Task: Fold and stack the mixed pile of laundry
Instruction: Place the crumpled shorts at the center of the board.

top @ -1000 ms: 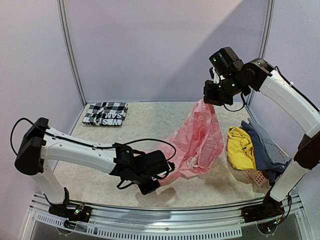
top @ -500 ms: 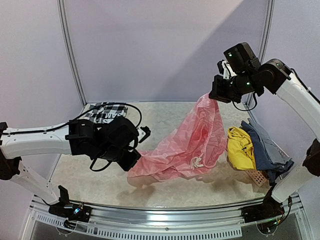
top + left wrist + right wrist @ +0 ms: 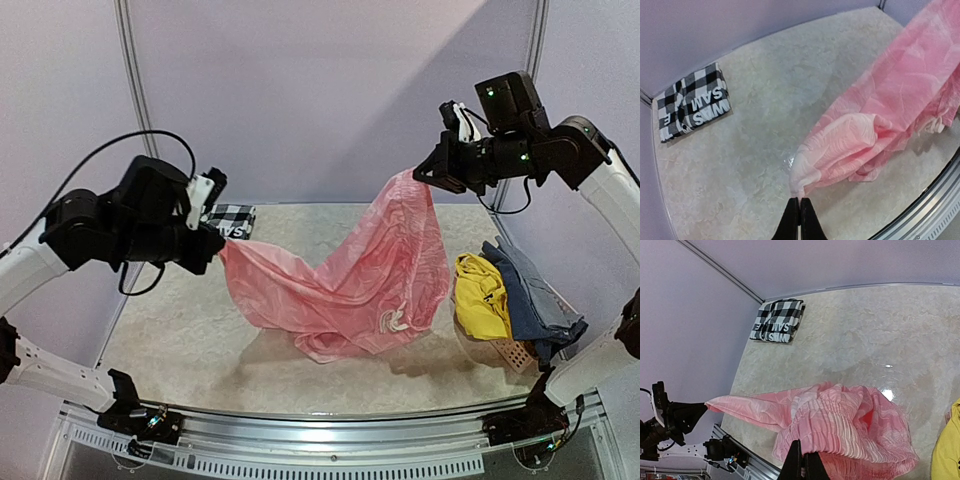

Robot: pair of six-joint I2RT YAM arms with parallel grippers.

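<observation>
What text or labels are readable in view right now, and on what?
"SAM": white letters on the folded checked shirt; the rest of the word is lost in the fold.
"WAS": second line on the same shirt, possibly cut off too.
Pink garment: no print or label visible.
Nothing else readable in any view.

The left gripper (image 3: 217,254) and right gripper (image 3: 420,177) pinch opposite ends of the pink garment (image 3: 350,285), stretched between them above the table (image 3: 170,330). The checked shirt (image 3: 233,219) lies folded at the far left corner.
</observation>
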